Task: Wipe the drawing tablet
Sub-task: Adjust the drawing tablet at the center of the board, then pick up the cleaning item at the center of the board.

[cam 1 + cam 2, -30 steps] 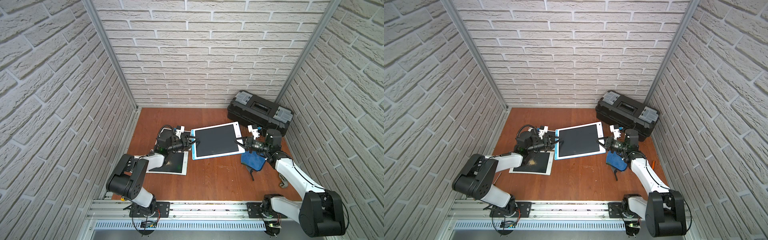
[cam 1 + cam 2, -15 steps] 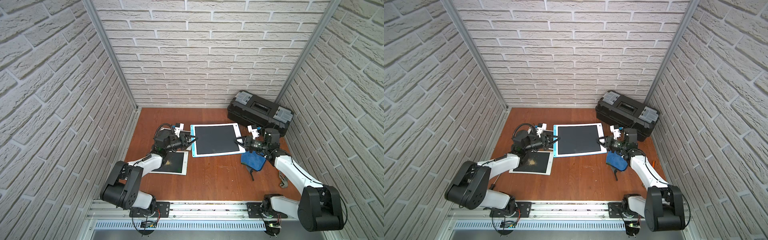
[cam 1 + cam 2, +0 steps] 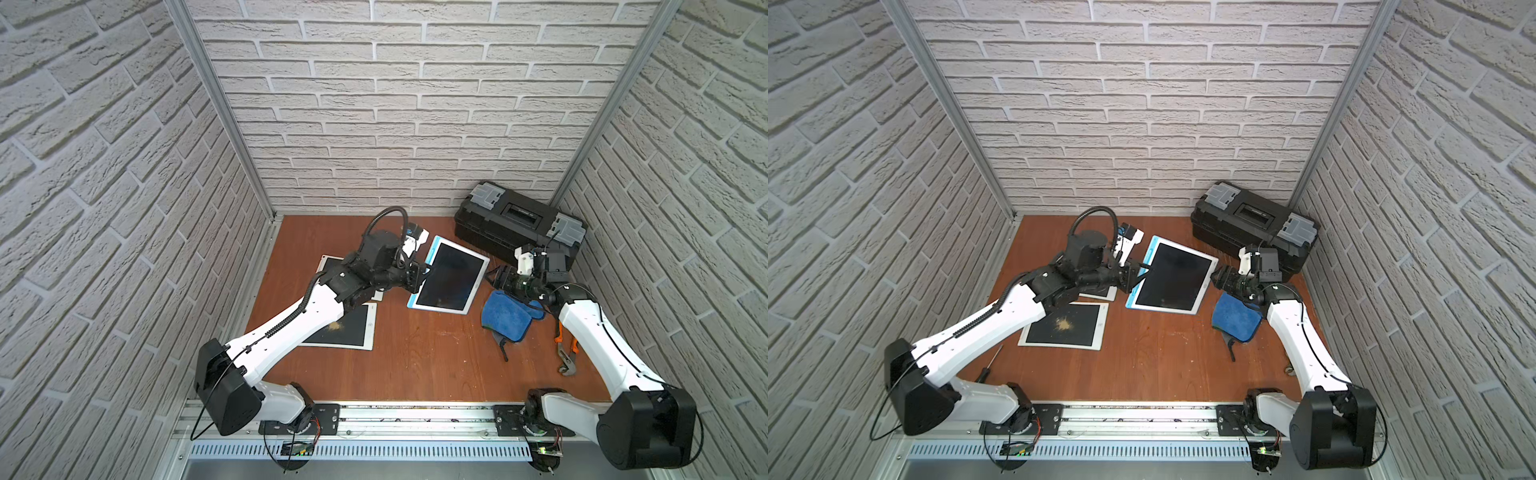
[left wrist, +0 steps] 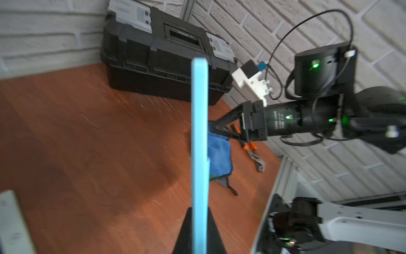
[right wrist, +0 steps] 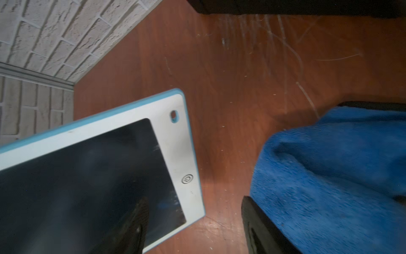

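Taking the far wall as twelve o'clock: nearest the rail, a second tablet (image 3: 1065, 328) lies flat on the wooden table (image 3: 1163, 365), with pale crumbs (image 3: 1064, 324) on its dark screen. Orange-handled pliers (image 3: 565, 353) lie at three o'clock from it, by the right arm. A little farther is the cloth (image 3: 507, 318), blue, soft and rumpled, heaped on the table.

The right gripper (image 3: 494, 277) hangs just above the cloth's far edge, jaws spread and gripping nothing. The cloth sits at its five o'clock, so this arm is much the nearer. I judge the coming move to be a short drop and pinch there.

At the gripper's nine o'clock is the tablet (image 3: 451, 276), a thin rigid slab with a white face, blue rim and glossy black screen. It is tilted up, long axis running one to seven o'clock, and its near corner reaches between those spread jaws. The left gripper (image 3: 424, 272) is clamped on its nine-o'clock edge, the slab edge-on between the fingers (image 4: 184, 237). Whether its lower edge touches the table I cannot tell.

Farthest, at one o'clock, stands a black hard-plastic toolbox (image 3: 519, 226).
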{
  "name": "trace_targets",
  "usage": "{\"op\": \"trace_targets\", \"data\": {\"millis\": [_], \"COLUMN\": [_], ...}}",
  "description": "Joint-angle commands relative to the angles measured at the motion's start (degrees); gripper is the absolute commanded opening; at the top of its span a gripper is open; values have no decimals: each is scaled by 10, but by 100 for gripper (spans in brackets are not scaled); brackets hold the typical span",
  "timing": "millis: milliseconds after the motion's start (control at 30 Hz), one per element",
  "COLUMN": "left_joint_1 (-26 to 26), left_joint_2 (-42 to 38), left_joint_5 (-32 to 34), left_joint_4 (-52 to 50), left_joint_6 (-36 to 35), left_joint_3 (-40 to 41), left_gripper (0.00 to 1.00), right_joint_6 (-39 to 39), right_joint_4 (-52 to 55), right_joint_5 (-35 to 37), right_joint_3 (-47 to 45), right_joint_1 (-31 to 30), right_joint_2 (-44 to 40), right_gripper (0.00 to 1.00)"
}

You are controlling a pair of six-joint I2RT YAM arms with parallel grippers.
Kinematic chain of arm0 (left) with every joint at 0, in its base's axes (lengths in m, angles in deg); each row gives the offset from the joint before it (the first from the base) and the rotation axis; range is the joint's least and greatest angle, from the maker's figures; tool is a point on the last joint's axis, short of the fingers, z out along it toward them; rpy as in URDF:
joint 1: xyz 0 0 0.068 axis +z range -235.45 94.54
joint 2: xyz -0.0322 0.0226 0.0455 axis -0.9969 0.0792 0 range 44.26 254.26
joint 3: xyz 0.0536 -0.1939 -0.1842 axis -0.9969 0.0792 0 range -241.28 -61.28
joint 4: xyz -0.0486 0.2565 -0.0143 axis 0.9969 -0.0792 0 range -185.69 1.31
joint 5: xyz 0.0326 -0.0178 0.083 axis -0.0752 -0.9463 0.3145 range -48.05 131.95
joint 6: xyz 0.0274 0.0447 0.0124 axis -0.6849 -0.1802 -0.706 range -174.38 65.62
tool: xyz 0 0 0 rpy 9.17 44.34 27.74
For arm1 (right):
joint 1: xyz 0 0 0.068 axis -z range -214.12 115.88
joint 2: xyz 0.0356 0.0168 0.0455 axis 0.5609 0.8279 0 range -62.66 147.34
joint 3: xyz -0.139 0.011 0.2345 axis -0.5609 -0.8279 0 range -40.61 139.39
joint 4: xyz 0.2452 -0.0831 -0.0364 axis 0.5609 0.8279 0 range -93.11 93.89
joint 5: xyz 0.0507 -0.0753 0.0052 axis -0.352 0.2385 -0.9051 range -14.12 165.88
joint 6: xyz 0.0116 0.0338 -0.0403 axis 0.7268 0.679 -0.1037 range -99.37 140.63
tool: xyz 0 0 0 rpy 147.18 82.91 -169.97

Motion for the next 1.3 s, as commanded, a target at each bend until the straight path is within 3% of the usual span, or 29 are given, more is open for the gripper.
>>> {"op": "trace_targets", "data": {"millis": [0,100,200,300,533,733,867,967,1067,1267], "left_joint_1": [-2,-28,-71,-108,-164,-235,-267,-284,-296,-312], "left_joint_2": [25,-4,-54,-104,-165,-183,-215,-235,-249,-263], "left_joint_5": [177,193,205,156,113,183,193,199,201,198], "left_joint_4": [-98,-8,113,210,320,325,336,331,330,320], "left_joint_6": [-190,-295,-471,-594,-703,-768,-766,-756,-749,-769], "left_joint_3": [-27,16,123,231,381,445,478,492,502,519], "left_gripper": [0,0,0,0,0,0,0,0,0,0], "right_joint_6": [-18,-20,-19,-12,7,11,18,15,11,-2], "right_joint_4": [69,97,108,103,94,75,69,81,103,206], "right_joint_5": [118,175,202,225,241,222,216,212,245,357], "right_joint_3": [2,-1,-9,-21,-24,-10,6,19,30,123], "right_joint_1": [1,1,2,1,1,1,0,1,1,-12], "right_joint_2": [-1,22,43,63,140,216,260,258,168,-30], "right_gripper": [68,67,67,70,74,74,72,53,3,3]}}
